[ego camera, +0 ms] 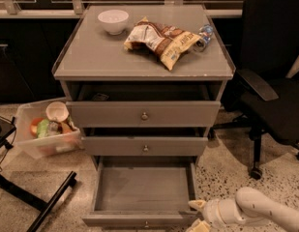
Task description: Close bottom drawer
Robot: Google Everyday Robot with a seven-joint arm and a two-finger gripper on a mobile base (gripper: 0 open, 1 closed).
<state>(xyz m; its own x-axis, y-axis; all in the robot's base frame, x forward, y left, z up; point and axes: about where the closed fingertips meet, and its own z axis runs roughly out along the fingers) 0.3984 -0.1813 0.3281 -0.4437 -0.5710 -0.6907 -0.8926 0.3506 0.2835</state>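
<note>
At the cabinet's foot, bottom drawer (139, 190): pulled well out, knob facing forward.
Gripper (197, 215): low, just beside the drawer's front right corner, pale fingers spread apart, holding nothing.
Cabinet top (91, 57): bowl (113, 21), snack bag (161, 38).

Bottom drawer (142, 192) matt grey painted wood, smooth cream plastic gripper (198, 215) at its 4 o'clock, cabinet top (91, 52) smooth, semi-gloss

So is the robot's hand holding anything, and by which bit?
No, nothing. The hand is right at the front right corner of the open bottom drawer, but it isn't gripping that corner.
</note>
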